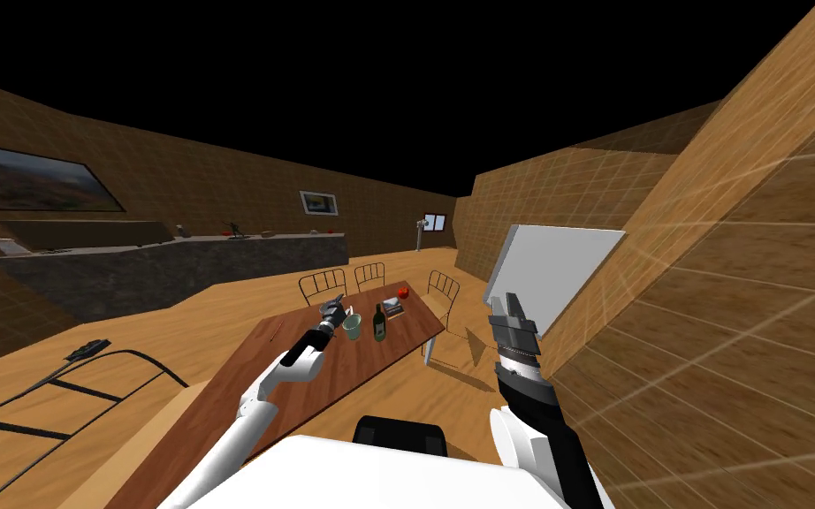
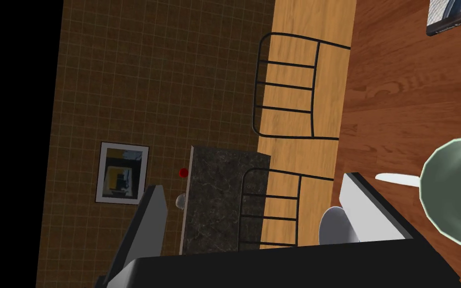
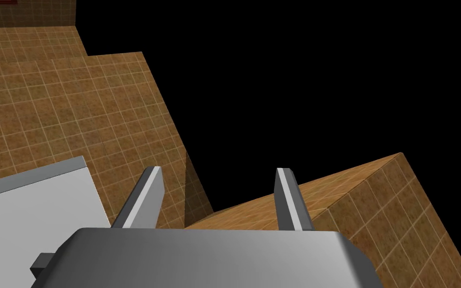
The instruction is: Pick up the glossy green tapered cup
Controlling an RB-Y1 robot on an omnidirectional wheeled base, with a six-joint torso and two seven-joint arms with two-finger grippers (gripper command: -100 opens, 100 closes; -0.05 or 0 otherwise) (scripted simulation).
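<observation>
In the head view, the left claw (image 1: 334, 312) is stretched over the wooden surface (image 1: 255, 371), just beside the pale green cup (image 1: 352, 326). The cup stands upright near a dark bottle (image 1: 379, 322). This is judged to be an approach for the grasp. The right claw (image 1: 507, 306) is held raised, apart from the surface, probably to keep out of the way.

In the left wrist view, something the head view hides is shown. The fingers (image 2: 147, 225) are spread and empty, and the cup lies outside them, beside one finger.

In the right wrist view, that claw is also seen released, with nothing in it.
</observation>
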